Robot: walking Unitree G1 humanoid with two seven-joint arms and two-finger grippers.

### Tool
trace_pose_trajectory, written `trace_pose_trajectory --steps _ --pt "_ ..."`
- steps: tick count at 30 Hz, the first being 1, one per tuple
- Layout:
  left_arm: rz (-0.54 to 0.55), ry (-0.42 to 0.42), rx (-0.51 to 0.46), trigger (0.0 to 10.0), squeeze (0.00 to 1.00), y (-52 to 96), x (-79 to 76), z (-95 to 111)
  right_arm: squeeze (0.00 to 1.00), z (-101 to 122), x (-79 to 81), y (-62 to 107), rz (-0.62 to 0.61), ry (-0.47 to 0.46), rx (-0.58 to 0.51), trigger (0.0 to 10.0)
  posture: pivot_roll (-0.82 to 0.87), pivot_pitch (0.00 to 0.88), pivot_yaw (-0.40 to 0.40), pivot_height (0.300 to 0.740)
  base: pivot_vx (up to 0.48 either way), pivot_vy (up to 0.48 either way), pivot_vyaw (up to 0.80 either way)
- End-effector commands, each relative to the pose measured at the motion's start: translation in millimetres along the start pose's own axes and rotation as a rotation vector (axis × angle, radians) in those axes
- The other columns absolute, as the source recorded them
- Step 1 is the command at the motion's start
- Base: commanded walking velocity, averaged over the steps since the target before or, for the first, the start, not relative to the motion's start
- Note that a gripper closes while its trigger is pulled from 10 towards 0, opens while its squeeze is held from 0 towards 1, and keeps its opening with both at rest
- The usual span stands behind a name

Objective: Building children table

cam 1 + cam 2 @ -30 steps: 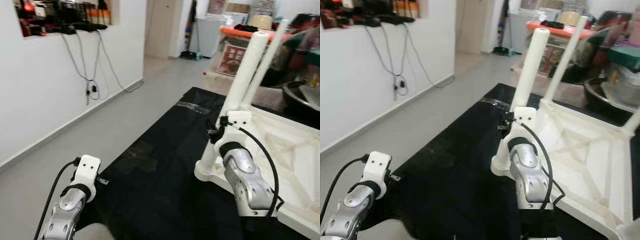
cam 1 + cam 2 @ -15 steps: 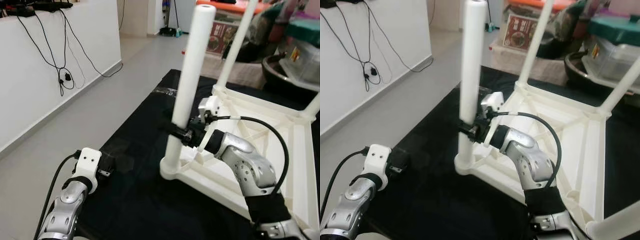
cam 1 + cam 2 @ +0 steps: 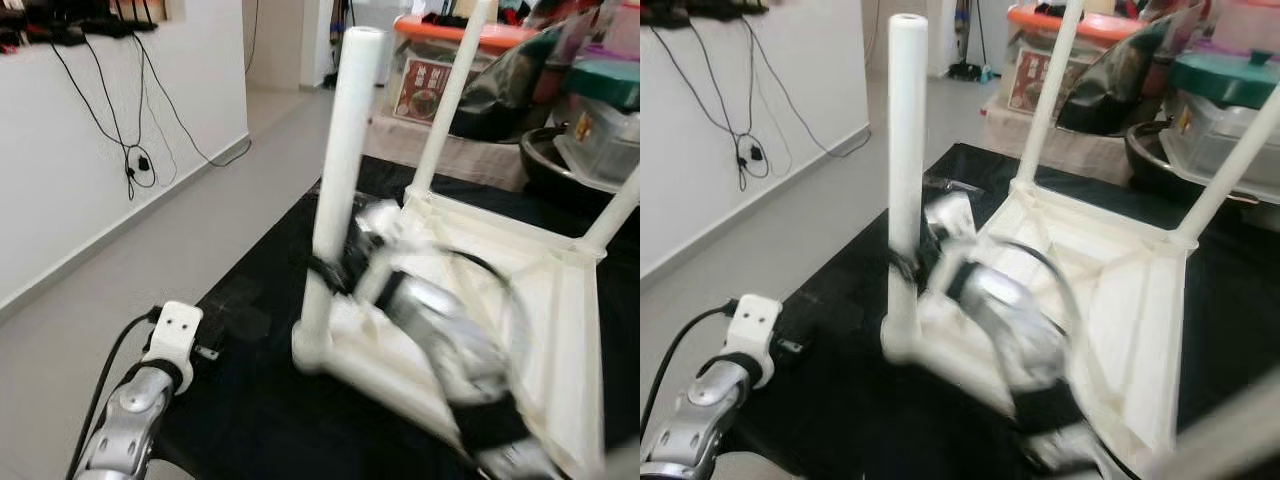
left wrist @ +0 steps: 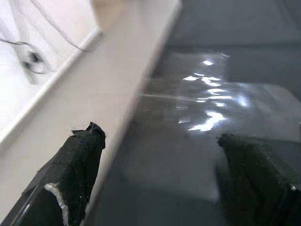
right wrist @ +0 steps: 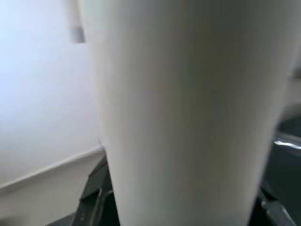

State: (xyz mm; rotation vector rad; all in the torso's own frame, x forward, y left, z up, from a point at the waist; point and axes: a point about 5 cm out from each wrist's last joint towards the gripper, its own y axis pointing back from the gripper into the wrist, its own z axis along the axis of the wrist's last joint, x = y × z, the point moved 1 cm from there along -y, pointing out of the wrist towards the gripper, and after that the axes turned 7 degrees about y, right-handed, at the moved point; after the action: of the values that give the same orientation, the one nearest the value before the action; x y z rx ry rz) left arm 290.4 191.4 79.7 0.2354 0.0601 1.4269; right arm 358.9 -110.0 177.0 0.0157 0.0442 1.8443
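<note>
Here, your upturned white table (image 3: 520,290) lies on the black mat (image 3: 270,400) at right of centre in the head views, legs pointing up. Your right hand (image 3: 335,272) is blurred at the lower part of the nearest leg (image 3: 340,150); its black fingers seem wrapped around it, the leg looming close in its wrist view. Your left hand (image 4: 160,179) hovers at lower left over the mat's edge, fingers (image 4: 80,165) spread wide apart, holding nothing.
</note>
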Motion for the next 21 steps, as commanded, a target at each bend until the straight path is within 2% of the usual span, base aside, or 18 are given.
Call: trace_pose_trajectory --steps 1,2,4,5,6,8,9,10,11,12,14,15,16,19,21 --pt "0.015 -0.009 0.027 10.0 0.00 1.6 4.5 -5 0.00 -77 -58.1 31.2 -0.404 -0.026 0.328 0.0 0.11 0.000 -0.055 0.740 0.000 0.000 0.00" --pt "0.015 -0.011 0.029 10.0 0.00 1.9 5.6 -6 0.00 -81 -58.6 38.2 -0.460 -0.046 0.359 0.0 0.09 0.000 -0.048 0.740 0.000 0.000 0.00" --pt "0.017 -0.013 0.032 10.0 0.00 2.7 7.1 -7 0.00 -80 -49.7 41.0 -0.419 -0.088 0.360 0.0 0.09 0.000 -0.048 0.740 0.000 0.000 0.00" --pt "0.015 -0.013 0.035 10.0 0.00 3.0 6.3 -8 0.00 -66 -28.5 32.8 -0.239 -0.112 0.280 10.0 0.09 0.000 -0.046 0.740 0.000 0.000 0.00" --pt "0.015 -0.013 0.035 10.0 0.00 3.0 6.3 -8 0.00 -66 -28.5 32.8 -0.239 -0.112 0.280 10.0 0.09 0.000 -0.046 0.740 0.000 0.000 0.00" --pt "0.006 -0.007 0.033 10.0 0.00 2.7 2.1 -8 0.00 -37 9.4 29.7 0.104 -0.086 0.114 10.0 0.08 0.000 -0.045 0.740 0.000 0.000 0.00" --pt "0.003 -0.005 0.032 10.0 0.00 2.3 0.5 -8 0.70 -31 19.9 31.8 0.208 -0.086 0.065 10.0 0.09 0.000 -0.048 0.740 0.000 0.000 0.00" --pt "0.002 -0.005 0.031 10.0 0.00 1.9 -0.3 -7 1.00 -31 22.3 32.4 0.248 -0.066 0.061 10.0 0.09 0.000 -0.051 0.740 0.000 0.000 0.00" --pt "0.002 -0.005 0.031 10.0 0.00 1.9 -0.3 -7 1.00 -31 22.3 32.4 0.248 -0.066 0.061 10.0 0.09 0.000 -0.051 0.740 0.000 0.000 0.00" --pt "0.006 -0.005 0.029 10.0 0.00 0.8 1.0 -7 1.00 -28 30.3 29.3 0.325 -0.070 0.061 10.0 0.10 0.000 -0.059 0.740 0.000 0.000 0.00" --pt "0.007 -0.005 0.027 10.0 0.00 0.4 1.4 -6 1.00 -25 32.9 27.6 0.344 -0.077 0.055 10.0 0.10 0.000 -0.061 0.740 0.000 0.000 0.00" --pt "0.014 -0.005 0.023 10.0 0.00 1.1 4.7 -5 0.00 -5 39.3 27.6 0.479 -0.064 -0.032 10.0 0.10 0.000 -0.060 0.740 0.000 0.000 0.00" --pt "0.014 -0.005 0.023 10.0 0.00 1.1 4.7 -5 0.00 -5 39.3 27.6 0.479 -0.064 -0.032 10.0 0.10 0.000 -0.060 0.740 0.000 0.000 0.00" --pt "0.021 -0.013 0.030 10.0 0.00 3.0 9.7 -7 0.00 25 46.3 38.4 0.752 -0.041 -0.191 10.0 0.11 0.000 -0.061 0.740 0.000 0.000 0.00" --pt "0.022 -0.015 0.031 10.0 0.00 3.1 10.1 -8 0.00 29 46.9 40.8 0.795 -0.032 -0.214 10.0 0.11 0.000 -0.061 0.740 0.000 0.000 0.00"
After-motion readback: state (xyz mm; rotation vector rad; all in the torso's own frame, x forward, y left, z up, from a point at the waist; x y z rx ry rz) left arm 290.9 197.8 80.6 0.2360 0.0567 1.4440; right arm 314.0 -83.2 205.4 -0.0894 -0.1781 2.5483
